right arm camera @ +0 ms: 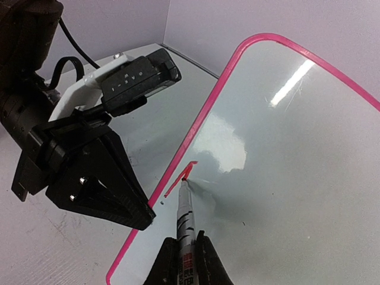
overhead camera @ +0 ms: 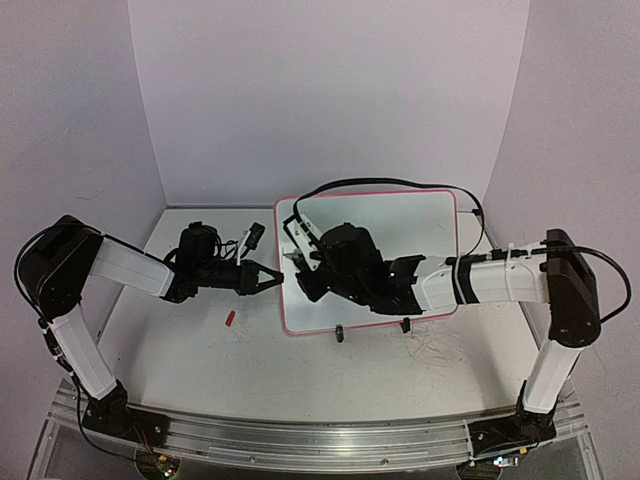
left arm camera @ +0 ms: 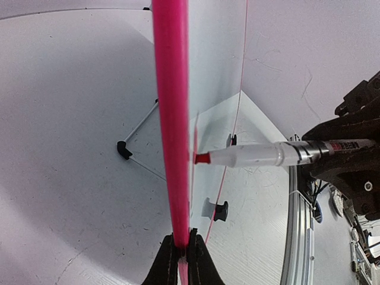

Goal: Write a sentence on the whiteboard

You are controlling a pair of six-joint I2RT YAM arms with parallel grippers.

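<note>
The whiteboard (overhead camera: 410, 215) stands tilted on the table, glossy white with a thin red rim (left arm camera: 172, 119). My left gripper (left arm camera: 183, 252) is shut on its left rim; it reaches the board from the left (overhead camera: 278, 281). My right gripper (right arm camera: 185, 252) is shut on a marker (right arm camera: 186, 208), whose red tip touches the board (right arm camera: 285, 166) near that left rim. In the left wrist view the marker (left arm camera: 261, 155) comes in from the right and meets the board's face. Of the sentence, only one short slanted red stroke (right arm camera: 180, 178) shows at the tip.
A small red cap (overhead camera: 229, 318) lies on the scuffed white table (overhead camera: 200, 370) left of the board. Two black clip feet (overhead camera: 340, 333) (overhead camera: 406, 325) hold the board's lower edge. Purple walls close in the back and sides. A metal rail (overhead camera: 300, 435) runs along the near edge.
</note>
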